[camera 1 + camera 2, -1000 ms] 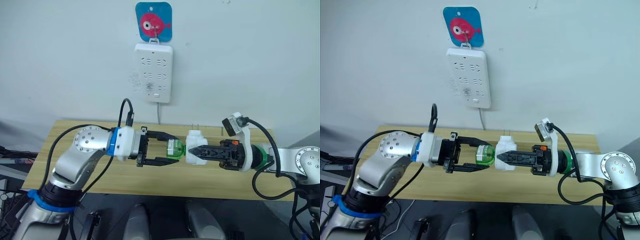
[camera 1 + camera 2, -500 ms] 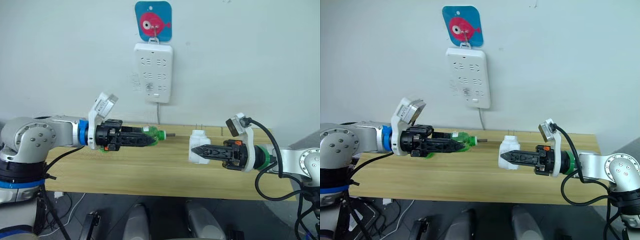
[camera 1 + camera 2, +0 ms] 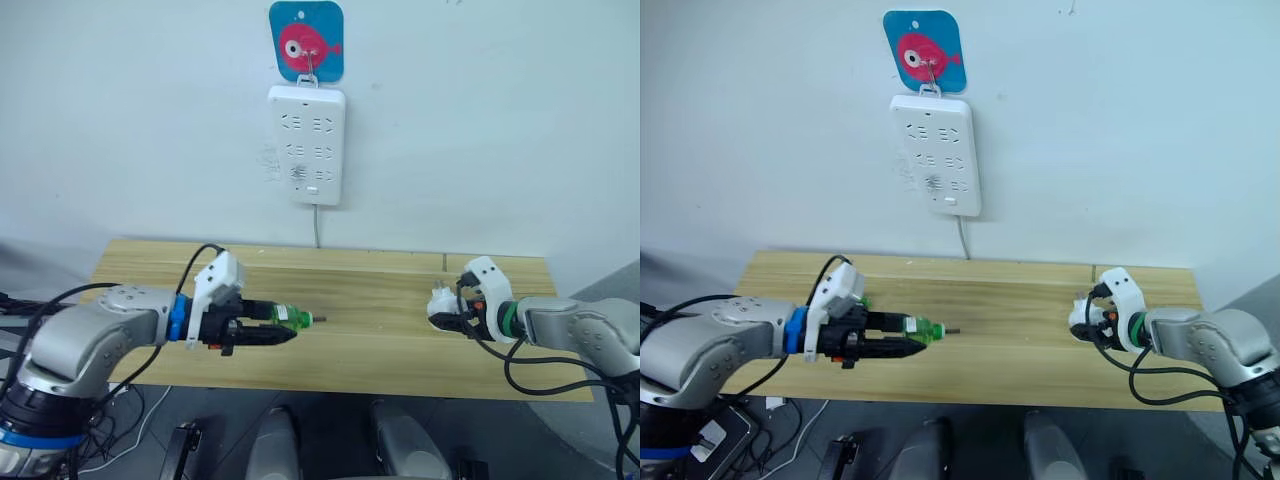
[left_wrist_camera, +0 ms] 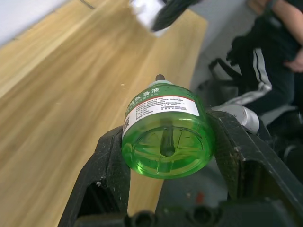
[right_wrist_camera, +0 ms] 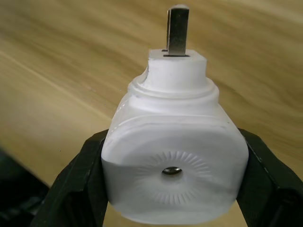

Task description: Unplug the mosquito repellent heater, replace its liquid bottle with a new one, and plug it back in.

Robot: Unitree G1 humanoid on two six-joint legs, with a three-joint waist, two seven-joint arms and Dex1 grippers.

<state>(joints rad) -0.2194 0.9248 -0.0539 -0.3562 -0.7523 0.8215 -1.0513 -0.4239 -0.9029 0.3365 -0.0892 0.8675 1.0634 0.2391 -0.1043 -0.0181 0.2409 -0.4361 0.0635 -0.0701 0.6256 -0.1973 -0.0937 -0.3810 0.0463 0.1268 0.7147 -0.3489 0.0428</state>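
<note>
**A:** How far is the task, as you judge it?

**B:** I think about the middle. The mosquito repellent heater [image 5: 174, 156] is already out of the power strip [image 3: 307, 145] on the wall, and the green liquid bottle [image 4: 165, 131] is separate from it. The right pincer [image 3: 446, 318] is closed on the heater and holds it above the right part of the desk [image 3: 380, 290]. The left pincer [image 3: 270, 335] grips the bottle above the left part, well apart from the heater.

**A:** Is that the old bottle or the new one?

**B:** I cannot tell this from the pictures. If it is the old one, it must be put away and a new one taken. If it is the new one, it only needs to go into the heater. In both cases the joining and the plugging back in are not yet done.

**A:** How does the heater look?

**B:** Small, white and rounded, squeezed between the two black fingers [image 5: 71, 187] at its sides. In the right wrist view its face has a round hole in the centre with fine lines around it (like a little sun), and a metal prong [image 5: 177, 30] stands out from a neck on the far end.

**A:** And the bottle?

**B:** Transparent green, with a white label [image 4: 163, 101] and a thin dark wick [image 3: 952, 329] at the tip, pointing toward the heater's side of the desk.
</note>
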